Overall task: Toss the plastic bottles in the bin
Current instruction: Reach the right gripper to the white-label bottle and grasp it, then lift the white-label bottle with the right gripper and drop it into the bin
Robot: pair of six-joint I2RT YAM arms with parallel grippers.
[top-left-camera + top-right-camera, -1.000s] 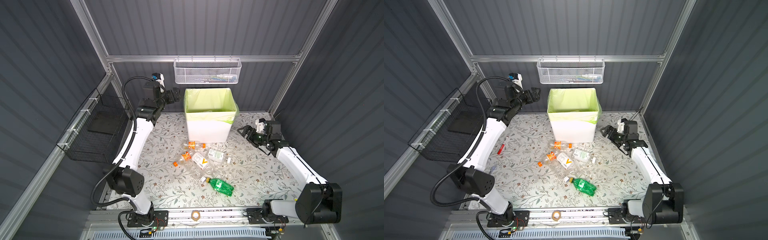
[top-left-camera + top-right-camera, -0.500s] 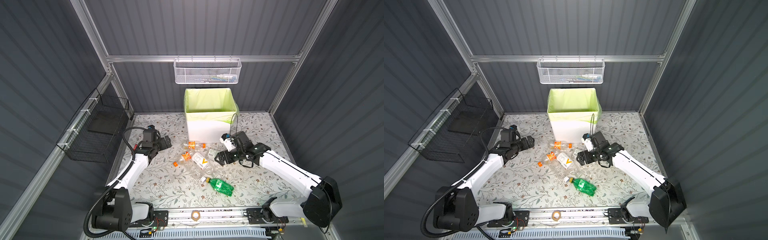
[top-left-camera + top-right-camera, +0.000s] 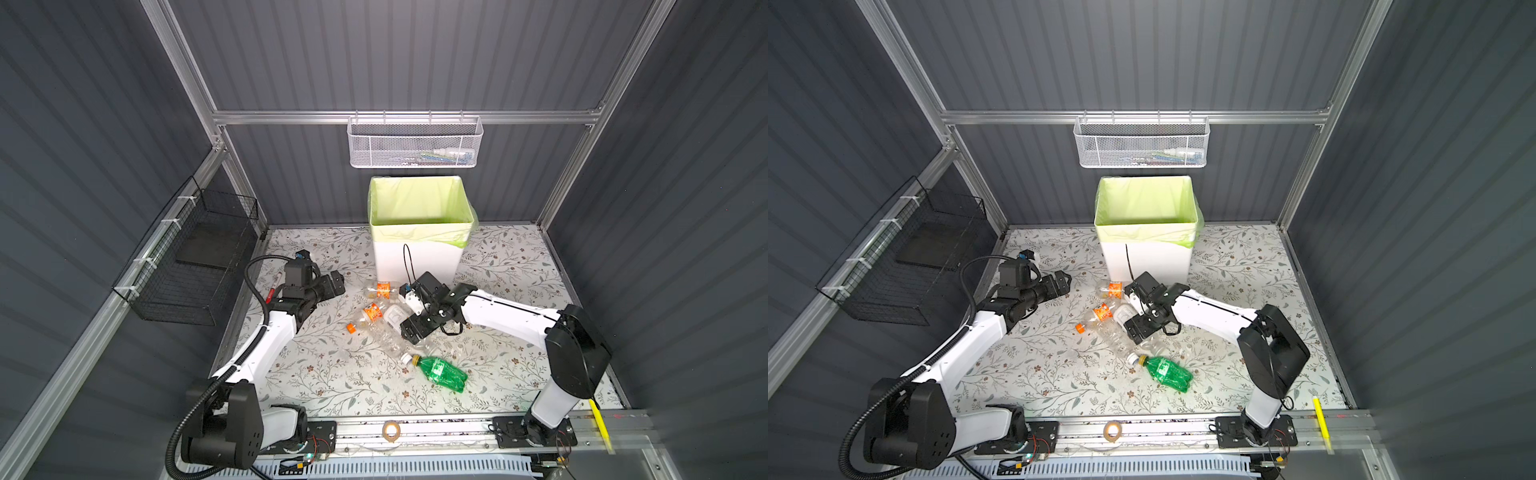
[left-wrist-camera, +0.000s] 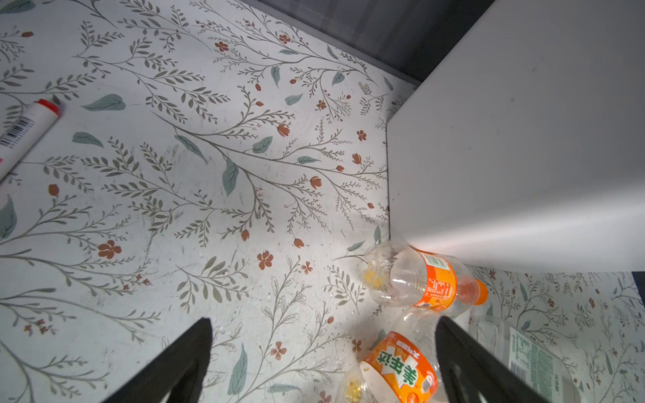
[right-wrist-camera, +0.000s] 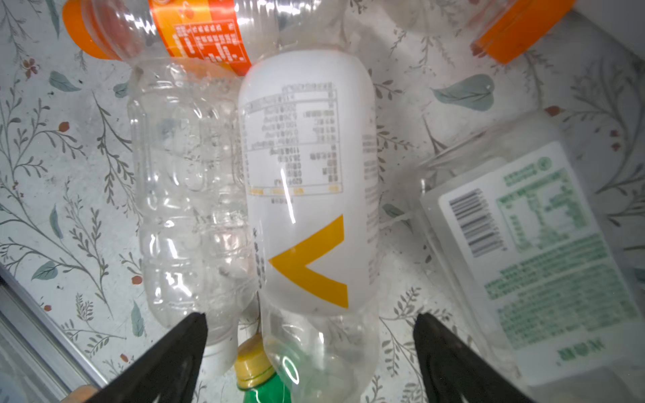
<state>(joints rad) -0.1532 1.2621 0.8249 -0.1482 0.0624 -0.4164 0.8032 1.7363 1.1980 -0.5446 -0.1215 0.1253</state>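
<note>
Nearest the front rail, on the floral counter [image 3: 332,386]: a green bottle [image 3: 441,372] on its side, yellow cap aimed at the cluster behind. Just past that cap, a clear ribbed bottle [image 5: 188,195] lying flat, white cap beside the yellow one, body side by side against a white-sleeved bottle [image 5: 307,181] marked with a yellow chevron. Low over this pair, the right pincer [image 5: 310,322], jaws spread wide, one finger [image 5: 181,349] by the ribbed bottle's neck, the other out past the far flank of the white-sleeved bottle. Nothing gripped; contact with either bottle impossible to judge. Just beside them, a square clear bottle [image 5: 523,251] with a green-printed label, also flat. In both top views, that arm reaching in from the right to the middle of the heap.

Further back, two orange-labelled bottles: one [image 3: 368,316] with its orange cap toward the left front, lying against the ribbed bottle; another [image 3: 380,289] just beside the foot of the bin [image 3: 415,262]. Wide open and empty, the left pincer [image 4: 324,322], above bare counter just short of those two and pointing toward the bin. Off to the left, behind that arm, a red-capped marker pen [image 4: 24,136] flat on the counter.

Farthest: the bin upright at the middle of the back wall, pale green liner folded over its rim. Above it, a white mesh basket [image 3: 415,145] on the rail; on the left wall, a black wire basket [image 3: 195,257].
</note>
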